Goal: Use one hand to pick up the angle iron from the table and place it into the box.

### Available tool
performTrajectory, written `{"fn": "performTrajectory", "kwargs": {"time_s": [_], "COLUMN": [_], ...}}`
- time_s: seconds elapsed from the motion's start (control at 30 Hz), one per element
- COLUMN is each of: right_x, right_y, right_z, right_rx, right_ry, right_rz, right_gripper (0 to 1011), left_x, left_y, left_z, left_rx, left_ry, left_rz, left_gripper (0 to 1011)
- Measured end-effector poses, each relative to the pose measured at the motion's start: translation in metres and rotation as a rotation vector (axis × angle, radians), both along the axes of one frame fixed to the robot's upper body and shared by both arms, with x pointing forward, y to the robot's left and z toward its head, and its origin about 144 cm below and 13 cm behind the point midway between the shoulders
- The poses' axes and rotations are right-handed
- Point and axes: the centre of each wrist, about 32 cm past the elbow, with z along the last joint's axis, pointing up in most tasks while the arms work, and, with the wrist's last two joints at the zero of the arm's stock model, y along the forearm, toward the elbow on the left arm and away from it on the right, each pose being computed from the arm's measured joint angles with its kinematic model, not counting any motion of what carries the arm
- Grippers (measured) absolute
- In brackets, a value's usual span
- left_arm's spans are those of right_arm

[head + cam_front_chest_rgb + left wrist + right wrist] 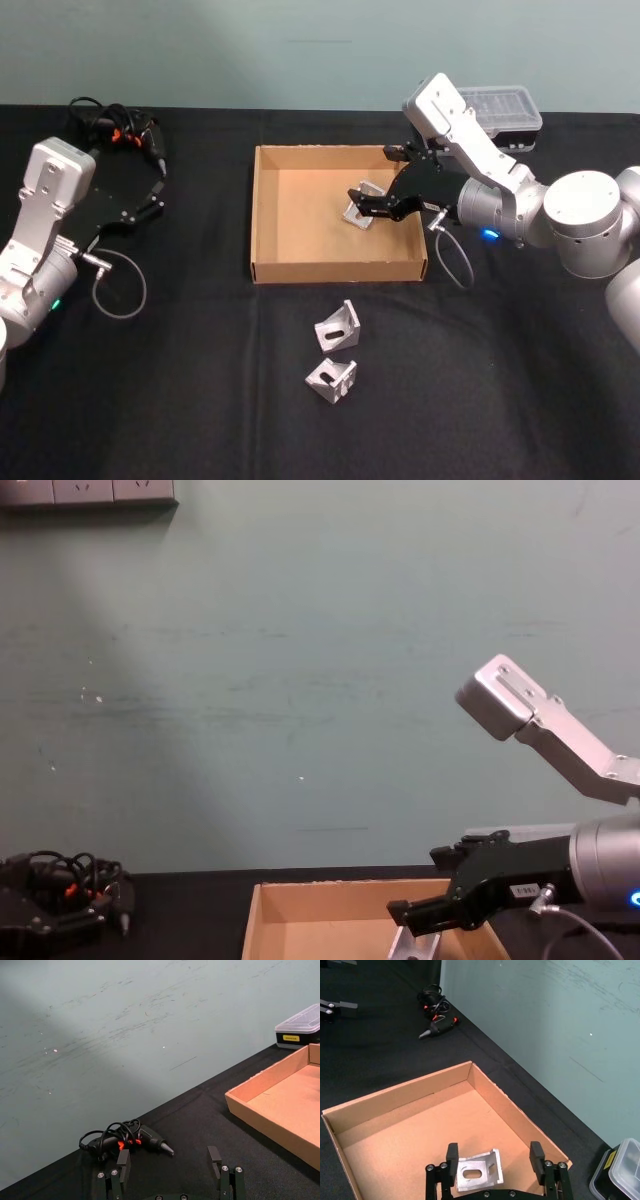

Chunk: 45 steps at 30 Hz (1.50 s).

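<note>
Right gripper (493, 1151) over the box (395, 1095), fingers (451, 1154) spread wide. An angle iron (479, 1175) lies loose between and just below them, on the cardboard floor. Release looks done (no pad touching it) — next, lift straight clear. Left gripper (169, 1154) parked far aside, unclenched.

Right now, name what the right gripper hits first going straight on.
Likely the angle iron between the right gripper's open fingers, or the box floor under it; depth is unclear.
</note>
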Motion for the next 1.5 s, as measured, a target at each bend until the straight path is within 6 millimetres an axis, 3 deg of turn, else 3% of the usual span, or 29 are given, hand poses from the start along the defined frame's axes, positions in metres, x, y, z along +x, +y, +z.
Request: {"fn": "performTrajectory", "kwargs": {"time_s": [0.17,0.57,1.03,1.5], "right_x": [-0.002,-0.016,-0.067,-0.108], "right_y": [-0.002,-0.013,-0.037,-0.038], "right_z": [0.000,0.021,0.054,0.053], "right_rx": [0.011,0.075,0.148,0.146], "right_ry": [-0.009,-0.070,-0.103,0.005], "right_rz": [-0.010,-0.019,0.039,0.124], "right_gripper": [1003,1003,1003,1002], "left_x": [0.000,0.000,0.000,0.000], "left_y": [0.000,0.000,0.000,0.000], "left_z": [0.000,0.000,0.000,0.000], "left_rx": [0.000,0.000,0.000,0.000], "left_ry": [0.000,0.000,0.000,0.000], "left_rz": [0.000,0.000,0.000,0.000], "left_gripper": [1000,1000,1000,1000]}}
